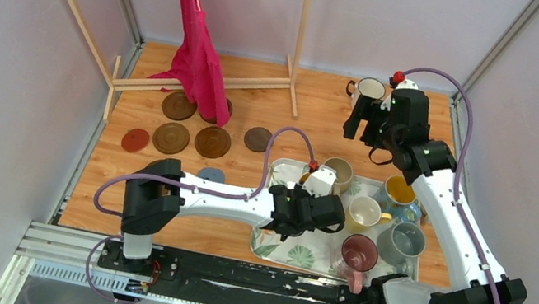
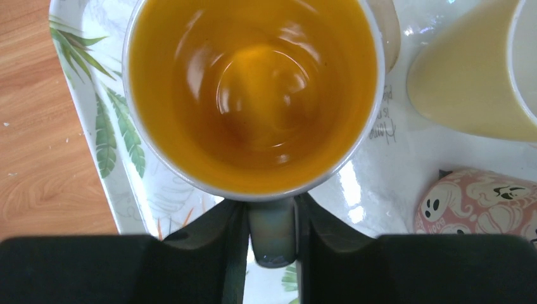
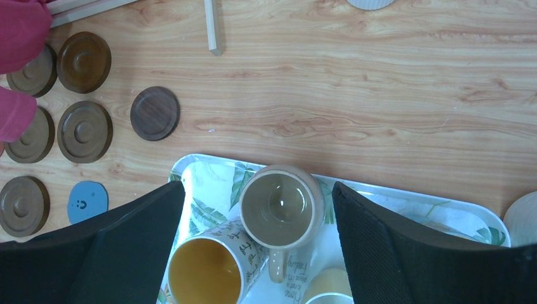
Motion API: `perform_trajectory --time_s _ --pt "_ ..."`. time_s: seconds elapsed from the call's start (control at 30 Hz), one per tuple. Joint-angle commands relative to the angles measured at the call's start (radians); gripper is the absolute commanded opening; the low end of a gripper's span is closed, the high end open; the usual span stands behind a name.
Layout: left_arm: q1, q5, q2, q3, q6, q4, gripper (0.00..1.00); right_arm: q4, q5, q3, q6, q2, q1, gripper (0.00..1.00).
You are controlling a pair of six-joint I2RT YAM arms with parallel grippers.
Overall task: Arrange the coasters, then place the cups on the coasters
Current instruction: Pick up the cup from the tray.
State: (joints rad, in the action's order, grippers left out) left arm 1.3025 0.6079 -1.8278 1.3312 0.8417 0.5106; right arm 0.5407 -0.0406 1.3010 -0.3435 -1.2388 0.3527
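My left gripper (image 2: 271,212) is shut on the handle of the orange-yellow cup (image 2: 253,88), which stands on the leaf-patterned tray (image 2: 120,145). The right wrist view shows that cup (image 3: 206,272) leaning against the beige cup (image 3: 278,206). My right gripper (image 3: 256,187) hangs open high above them, empty. Cream (image 1: 364,213), blue (image 1: 399,193), grey (image 1: 401,242) and maroon-pink (image 1: 358,255) cups stand on the tray (image 1: 274,247). A white dark-rimmed cup (image 1: 369,90) sits at the back. Brown coasters (image 1: 171,137), a red one (image 1: 136,139) and a grey-blue one (image 1: 211,174) lie left of the tray.
A red cloth (image 1: 195,55) hangs from a wooden rack (image 1: 301,32) at the back left and covers part of one coaster. A foot of the rack (image 3: 212,28) reaches toward the middle. Enclosure walls stand close on both sides.
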Motion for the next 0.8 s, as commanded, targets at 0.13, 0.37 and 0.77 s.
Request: perform_trajectory --time_s 0.13,0.37,0.77 --pt "-0.016 0.044 0.115 -0.111 -0.043 -0.085 0.18 0.005 0.025 -0.019 0.014 0.015 0.0 0.91" --pt "-0.017 0.08 0.213 -0.178 -0.092 -0.114 0.0 0.002 0.025 -0.023 0.012 0.018 0.0 0.91" --pt "-0.027 0.259 0.419 -0.254 -0.042 -0.017 0.0 0.001 0.025 -0.025 0.011 0.023 0.0 0.91"
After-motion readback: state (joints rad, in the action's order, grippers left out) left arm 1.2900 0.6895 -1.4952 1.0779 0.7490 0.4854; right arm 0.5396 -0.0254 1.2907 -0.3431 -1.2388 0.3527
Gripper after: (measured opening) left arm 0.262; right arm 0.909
